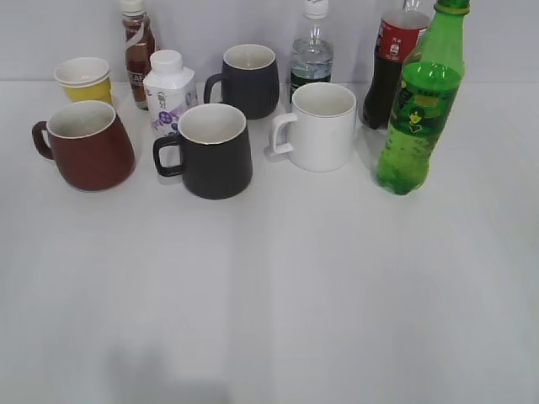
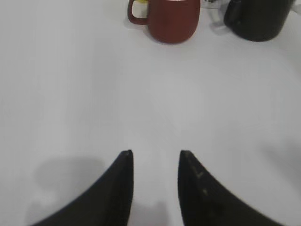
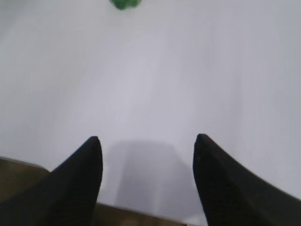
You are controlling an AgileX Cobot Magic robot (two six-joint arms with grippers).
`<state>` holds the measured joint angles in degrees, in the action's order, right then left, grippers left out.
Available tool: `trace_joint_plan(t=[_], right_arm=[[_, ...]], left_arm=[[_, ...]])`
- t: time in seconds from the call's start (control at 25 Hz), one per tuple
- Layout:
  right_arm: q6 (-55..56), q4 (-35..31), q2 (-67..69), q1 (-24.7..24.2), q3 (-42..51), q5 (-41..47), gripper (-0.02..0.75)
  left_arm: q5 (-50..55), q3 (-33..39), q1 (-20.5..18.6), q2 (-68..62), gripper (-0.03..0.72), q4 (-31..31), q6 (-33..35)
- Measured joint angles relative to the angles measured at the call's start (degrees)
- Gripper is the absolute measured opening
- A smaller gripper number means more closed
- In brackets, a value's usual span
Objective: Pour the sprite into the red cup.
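The sprite (image 1: 423,109) stands upright at the far right of the table (image 1: 337,295), just in front of a dark cola bottle (image 1: 392,63) and to the right of a white mug (image 1: 320,126). It looks nearly full, so I judge it rather heavy for its size, and its thin smooth plastic will yield a little and may slip. The best place to hold it seems the waist, near the label, because the neck is narrow and the bottle would swing there. The green cap (image 1: 452,6) seems to be on.

The red cup (image 1: 88,143) stands at the far left, well apart from the bottle, with a black mug (image 1: 210,151) between them; a ceramic cup like this is stiff and stable.

The right gripper (image 3: 148,141) is wide open and holds nothing, well short of the bottle. The left gripper (image 2: 155,155) is parted more narrowly, also holding nothing, with the red cup ahead of it.
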<state>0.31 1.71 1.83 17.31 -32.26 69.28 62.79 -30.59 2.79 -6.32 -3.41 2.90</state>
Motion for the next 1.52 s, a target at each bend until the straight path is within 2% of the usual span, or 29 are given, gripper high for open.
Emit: trace_joint_plan(t=[0.48,1.12,1.24,1.44,1.52], right_arm=[[-2.91,-1.71,-0.32,0.06,3.53,-8.62,0.45],[-3.11,-1.71,-0.26,0.06,3.66,-9.65,0.449],[-3.11,-1.71,-0.21,-2.35,3.66,-9.65,0.449],[-3.11,-1.71,-0.72,-11.9,3.66,-9.7,0.449],[-3.16,-1.32,-1.54,-13.96,3.66,-9.7,0.449]], left_arm=[[-1.58,0.77,0.0,-0.06,0.258,0.1,0.16],[-1.63,0.77,-0.43,-0.06,0.257,0.1,0.21],[-1.63,0.77,-1.86,0.39,0.257,0.1,0.21],[-1.64,0.77,-2.39,4.94,0.257,0.05,0.21],[-1.58,0.77,-2.44,6.51,0.257,0.05,0.21]])
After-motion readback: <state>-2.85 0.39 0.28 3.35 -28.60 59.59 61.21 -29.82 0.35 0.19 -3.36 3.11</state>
